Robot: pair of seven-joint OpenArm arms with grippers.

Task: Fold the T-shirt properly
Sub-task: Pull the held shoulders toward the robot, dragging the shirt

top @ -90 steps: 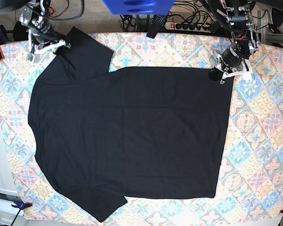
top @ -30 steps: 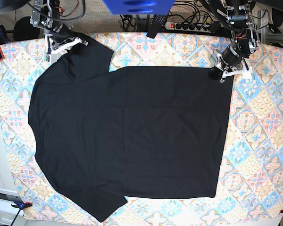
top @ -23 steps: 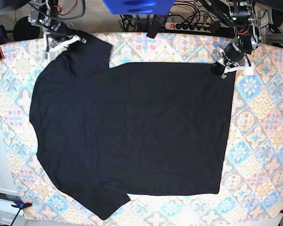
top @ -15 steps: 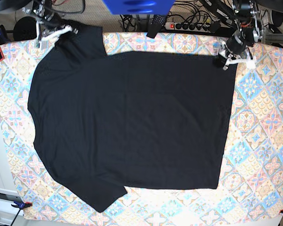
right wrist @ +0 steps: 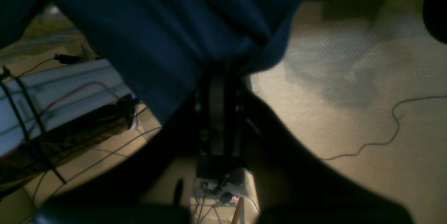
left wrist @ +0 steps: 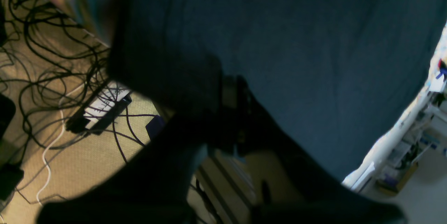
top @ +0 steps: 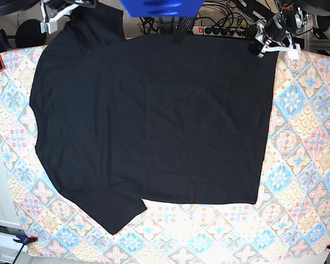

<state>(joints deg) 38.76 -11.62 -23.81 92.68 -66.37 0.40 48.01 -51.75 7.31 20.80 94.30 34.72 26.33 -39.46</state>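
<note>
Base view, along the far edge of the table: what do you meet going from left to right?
Right hand shut on the T-shirt sleeve → blue object at top centre → power strip → left hand shut on the shirt's hem corner → patterned tablecloth.

One plain black short-sleeved cotton T-shirt fills the middle of the base view. One table with a colourful patterned tile-print cloth lies beneath. Two white-fingered grippers show: one upper left, one upper right.
</note>
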